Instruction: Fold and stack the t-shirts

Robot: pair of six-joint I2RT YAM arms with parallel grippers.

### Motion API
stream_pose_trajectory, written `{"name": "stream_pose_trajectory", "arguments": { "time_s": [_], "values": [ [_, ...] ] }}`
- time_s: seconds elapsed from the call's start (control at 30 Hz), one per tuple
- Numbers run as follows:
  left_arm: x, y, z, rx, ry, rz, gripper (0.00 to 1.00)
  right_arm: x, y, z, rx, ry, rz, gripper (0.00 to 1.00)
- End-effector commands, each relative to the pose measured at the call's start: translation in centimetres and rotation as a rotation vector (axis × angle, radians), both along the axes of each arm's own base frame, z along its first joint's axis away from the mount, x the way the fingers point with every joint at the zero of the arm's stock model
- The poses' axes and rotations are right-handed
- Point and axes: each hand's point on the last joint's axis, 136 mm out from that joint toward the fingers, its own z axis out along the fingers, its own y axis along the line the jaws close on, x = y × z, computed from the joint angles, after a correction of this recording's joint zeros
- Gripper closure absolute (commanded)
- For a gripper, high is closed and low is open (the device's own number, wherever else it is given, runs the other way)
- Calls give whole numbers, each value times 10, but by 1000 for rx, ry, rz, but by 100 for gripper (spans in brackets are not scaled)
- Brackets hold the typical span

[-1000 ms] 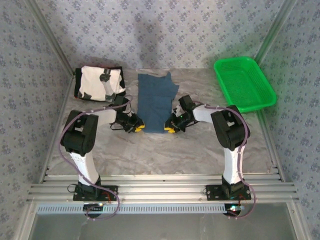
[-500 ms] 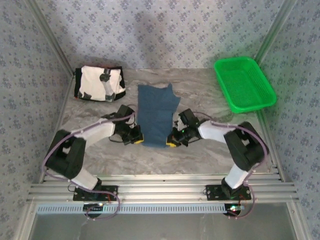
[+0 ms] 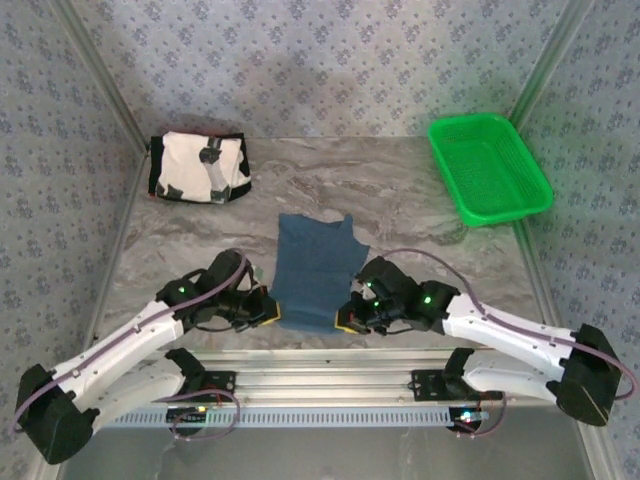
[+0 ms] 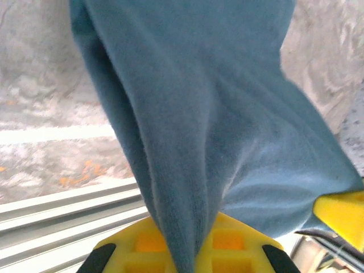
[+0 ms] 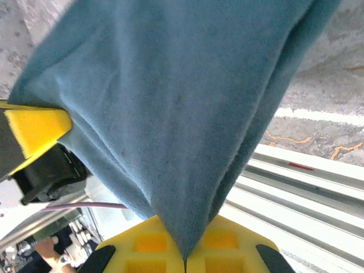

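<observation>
Teal-blue cloth is the matter in hand: the dark t-shirt lies as a narrow strip in the middle of the table, its near end raised at the front edge. The left gripper is closed tight on the near left corner. The right gripper is closed tight on the near right corner. In both wrist views the fabric runs straight down into the seam between the yellow fingers, with no gap to be seen.

I judge this to be the cross fold of the teal shirt, with the stacking not yet done. The next move probably calls for both arms to carry the pinched edge away from the bases and over the far end. They should travel together so the edge stays level and the cloth does not twist (a slack corner would spoil the fold).

The cream-white t-shirt sits folded at the far left corner, well apart, the likely base of the stack. A green basket stands at the far right, also well apart. Nothing lies between the grippers and the far end of the strip. Both arms have already lifted the near edge well clear of the table, near the metal rail.
</observation>
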Motion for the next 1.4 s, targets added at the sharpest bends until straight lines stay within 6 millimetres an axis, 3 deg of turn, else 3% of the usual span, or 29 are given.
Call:
{"name": "stream_pose_trajectory", "arguments": {
  "time_s": [0.0,0.13,0.23,0.43,0.77,0.83,0.93,1.03,1.13,1.23,1.3,1.37],
  "values": [
    [30,1,22,-39,2,49,100,28,-13,16,-42,-9,-52,100],
    [87,0,50,-105,-58,55,100,74,-18,28,-23,-20,-60,100],
    [120,-1,52,-107,-58,29,100,105,-22,22,-39,-9,-35,100],
    [177,-2,35,-108,-38,25,100,161,-32,4,-56,30,4,100],
    [238,-9,-18,-67,33,10,100,214,-51,-45,-62,109,4,100],
    [251,-8,-28,-43,35,10,93,227,-56,-56,-51,130,-10,95],
    [270,-13,-35,-61,41,24,67,256,-61,-67,-8,128,-51,80],
    [294,-17,-11,-112,-17,67,54,308,-68,-49,128,11,-154,65],
    [315,-9,44,-170,-138,130,45,339,-80,-5,196,-116,-189,56],
    [318,16,93,-178,-242,187,38,336,-88,30,179,-188,-161,52],
    [305,28,106,-168,-265,188,36,322,-90,40,166,-191,-151,51],
    [284,34,104,-139,-253,162,37,299,-86,43,163,-181,-136,54]
  ]
}}
